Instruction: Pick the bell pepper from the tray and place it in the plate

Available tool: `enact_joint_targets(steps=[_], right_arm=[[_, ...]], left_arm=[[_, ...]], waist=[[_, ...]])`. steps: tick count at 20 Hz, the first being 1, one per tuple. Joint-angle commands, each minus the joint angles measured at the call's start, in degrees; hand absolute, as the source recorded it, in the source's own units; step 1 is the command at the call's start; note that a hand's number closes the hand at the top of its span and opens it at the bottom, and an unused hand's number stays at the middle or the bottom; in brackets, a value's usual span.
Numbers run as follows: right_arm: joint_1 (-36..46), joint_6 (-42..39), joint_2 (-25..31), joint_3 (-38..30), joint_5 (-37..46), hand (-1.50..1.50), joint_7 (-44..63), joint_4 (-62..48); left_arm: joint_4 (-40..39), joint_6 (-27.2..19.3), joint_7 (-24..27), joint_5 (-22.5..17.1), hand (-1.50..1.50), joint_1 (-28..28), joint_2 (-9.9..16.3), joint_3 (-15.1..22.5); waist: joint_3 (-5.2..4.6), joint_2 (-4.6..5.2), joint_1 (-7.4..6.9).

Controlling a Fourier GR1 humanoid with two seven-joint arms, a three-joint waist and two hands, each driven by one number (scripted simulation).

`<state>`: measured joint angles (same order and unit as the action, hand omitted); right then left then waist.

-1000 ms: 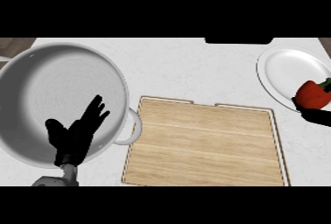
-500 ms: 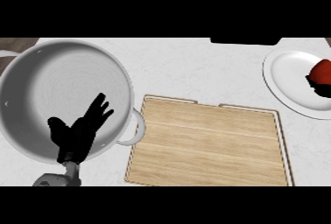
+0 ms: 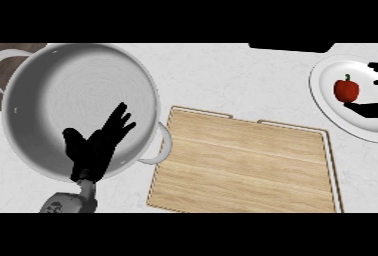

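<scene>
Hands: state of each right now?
Left hand: open, fingers up, resting over the pot.
Right hand: mostly out of view beside the bell pepper on the plate; cannot tell.

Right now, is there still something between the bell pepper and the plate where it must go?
No. The bell pepper already stands on the plate, with the right hand just beside it, so nothing visible blocks it.

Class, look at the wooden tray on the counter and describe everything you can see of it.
The wooden tray is a flat, pale board with visible grain, roughly rectangular with rounded corners and a thin raised lip, notched along its far edge. It lies flat on the white counter, right of the large white pan, whose side handle sits at its left edge. Nothing lies on it; the bell pepper is on the plate.
</scene>
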<state>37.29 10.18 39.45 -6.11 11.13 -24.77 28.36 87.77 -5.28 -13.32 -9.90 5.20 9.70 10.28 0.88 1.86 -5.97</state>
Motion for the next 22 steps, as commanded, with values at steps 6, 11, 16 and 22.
enact_joint_targets(steps=[6,11,16,22], right_arm=[[6.6,-9.2,-1.7,-5.5,-5.4,-1.5,-10.5,-8.8],[8.0,-13.3,-0.6,-11.4,-10.7,-1.5,-13.3,-12.6],[7.0,-23.1,4.7,-14.0,-13.2,-1.5,-12.5,-16.7],[3.6,-36.9,8.9,-13.9,-13.2,-1.5,-16.2,-18.4]], left_arm=[[-2.7,-0.2,-1.6,0.4,0.0,-2.9,-0.5,0.6],[-5.0,-0.3,0.5,-0.1,0.0,-2.8,-0.3,-1.7],[-2.4,-0.2,-0.8,-0.3,0.0,-5.3,-0.8,-0.5],[-3.0,0.2,0.8,0.0,0.0,-5.5,-0.4,-1.3]], waist=[[-0.32,0.39,0.55],[-0.46,0.35,1.91],[-0.44,-0.03,2.24],[-0.38,0.03,2.8]])
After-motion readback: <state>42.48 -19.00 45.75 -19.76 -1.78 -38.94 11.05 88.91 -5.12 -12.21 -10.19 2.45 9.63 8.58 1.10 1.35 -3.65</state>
